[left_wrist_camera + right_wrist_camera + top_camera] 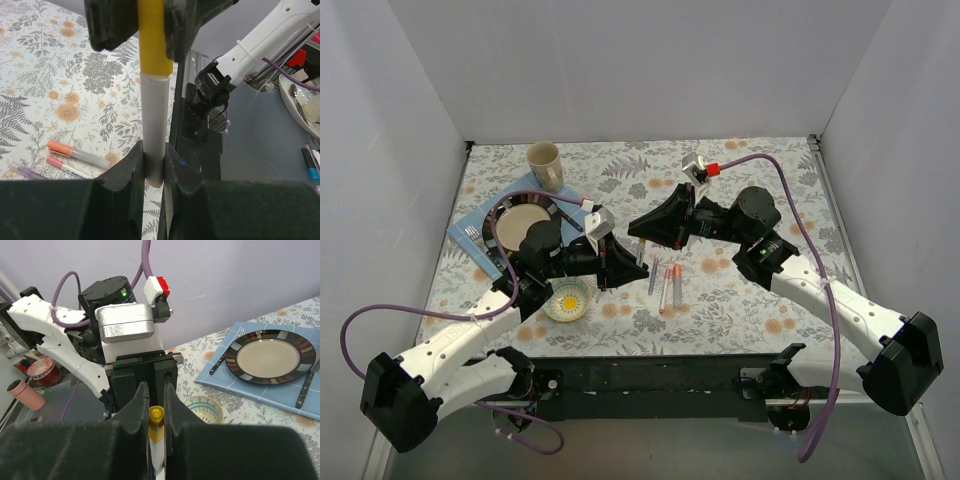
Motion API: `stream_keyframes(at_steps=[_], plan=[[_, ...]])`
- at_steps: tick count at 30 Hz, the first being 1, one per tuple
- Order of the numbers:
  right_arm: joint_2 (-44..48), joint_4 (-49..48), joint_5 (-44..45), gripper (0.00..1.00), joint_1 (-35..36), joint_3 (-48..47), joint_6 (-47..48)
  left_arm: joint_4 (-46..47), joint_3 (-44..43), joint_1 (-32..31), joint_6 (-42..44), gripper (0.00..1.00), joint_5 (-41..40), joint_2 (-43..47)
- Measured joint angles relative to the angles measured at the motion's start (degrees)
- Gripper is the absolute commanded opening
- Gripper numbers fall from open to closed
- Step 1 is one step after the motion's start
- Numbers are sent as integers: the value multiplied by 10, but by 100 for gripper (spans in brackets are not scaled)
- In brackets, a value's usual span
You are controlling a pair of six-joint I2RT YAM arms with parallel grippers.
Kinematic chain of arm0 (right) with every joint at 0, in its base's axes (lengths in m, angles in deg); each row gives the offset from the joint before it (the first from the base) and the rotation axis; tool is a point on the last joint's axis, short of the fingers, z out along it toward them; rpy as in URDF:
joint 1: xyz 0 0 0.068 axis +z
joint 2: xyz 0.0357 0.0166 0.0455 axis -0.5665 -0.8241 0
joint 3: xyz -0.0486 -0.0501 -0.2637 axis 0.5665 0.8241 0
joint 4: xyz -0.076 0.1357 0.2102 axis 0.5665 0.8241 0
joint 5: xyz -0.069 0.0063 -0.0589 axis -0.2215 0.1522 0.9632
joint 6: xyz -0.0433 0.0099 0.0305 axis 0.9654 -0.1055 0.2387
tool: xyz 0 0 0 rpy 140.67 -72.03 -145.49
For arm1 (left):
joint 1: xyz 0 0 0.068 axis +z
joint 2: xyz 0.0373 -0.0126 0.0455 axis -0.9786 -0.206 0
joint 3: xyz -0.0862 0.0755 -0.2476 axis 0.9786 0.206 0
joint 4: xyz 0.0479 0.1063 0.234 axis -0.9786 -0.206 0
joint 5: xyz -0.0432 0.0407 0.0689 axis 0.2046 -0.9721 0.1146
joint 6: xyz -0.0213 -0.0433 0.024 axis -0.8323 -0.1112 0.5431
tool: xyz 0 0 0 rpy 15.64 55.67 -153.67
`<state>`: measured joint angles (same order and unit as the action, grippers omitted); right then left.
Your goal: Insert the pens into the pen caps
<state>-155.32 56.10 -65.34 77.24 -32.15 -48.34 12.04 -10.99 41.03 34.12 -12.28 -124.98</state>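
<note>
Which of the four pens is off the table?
The yellow pen, gripped by the left tool and right tool; the orange pen, pink pen and purple pen lie on the table.

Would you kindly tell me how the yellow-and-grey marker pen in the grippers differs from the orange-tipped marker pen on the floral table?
The yellow-and-grey marker pen is clamped between the left gripper and right gripper, off the floral table; the orange-tipped marker pen lies flat, untouched. One end is yellow, the other's orange. Both have pale barrels.
</note>
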Motion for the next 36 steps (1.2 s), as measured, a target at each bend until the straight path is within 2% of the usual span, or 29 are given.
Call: stream_keyframes(at_steps=[10,19,25,36], plan=[[12,59,59,1,6,10,42,-6,-1,3,0,0,-12,-27],[22,-12,143,1,23,78,33,-11,-1,10,-6,0,-6,-56],[19,-76,141,1,24,105,12,-6,-1,25,-18,0,32,-62],[9,-104,92,1,24,105,-9,-6,-1,37,7,0,85,-62]])
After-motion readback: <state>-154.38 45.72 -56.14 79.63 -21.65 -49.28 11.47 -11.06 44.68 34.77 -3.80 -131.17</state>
